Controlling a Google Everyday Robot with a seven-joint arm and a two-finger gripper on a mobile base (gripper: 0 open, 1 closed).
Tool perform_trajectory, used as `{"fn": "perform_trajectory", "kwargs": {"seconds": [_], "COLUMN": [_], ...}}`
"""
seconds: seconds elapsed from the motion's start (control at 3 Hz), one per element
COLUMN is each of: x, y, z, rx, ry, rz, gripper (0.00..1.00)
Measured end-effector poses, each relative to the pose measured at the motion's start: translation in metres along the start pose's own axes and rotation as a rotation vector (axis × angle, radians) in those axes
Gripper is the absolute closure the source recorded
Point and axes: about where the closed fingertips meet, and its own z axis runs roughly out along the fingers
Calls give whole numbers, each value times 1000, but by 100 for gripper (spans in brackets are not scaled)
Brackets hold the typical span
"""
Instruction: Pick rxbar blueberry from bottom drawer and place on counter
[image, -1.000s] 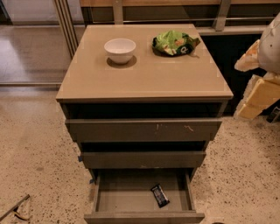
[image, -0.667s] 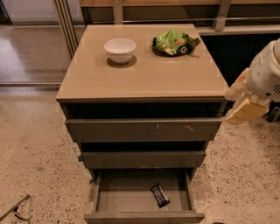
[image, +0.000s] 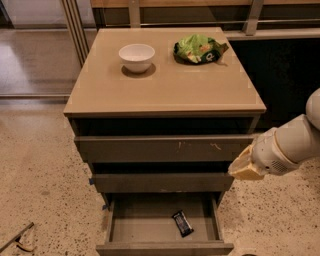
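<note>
One rxbar blueberry (image: 182, 223) lies in the open bottom drawer (image: 142, 222). The hand (image: 246, 168), open or closed I cannot tell, hangs beside the middle drawer (image: 160, 182); it should move left and down to the bar.

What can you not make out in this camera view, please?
Print on the small dark-wrapped snack bar in the grey-brown bottom drawer: too small.
Insides of the upper two drawers: in shadow.
White arm behind the tan gripper, right of those drawers: cut off by right edge.
</note>
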Motion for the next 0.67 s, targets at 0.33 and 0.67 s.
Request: {"fn": "perform_trajectory", "kwargs": {"seconds": [0.33, 0.67], "x": [17, 19], "y": [1, 0], "z": [35, 40], "rx": [-47, -48], "ry": [-40, -39], "rz": [19, 20], "gripper": [100, 100]}}
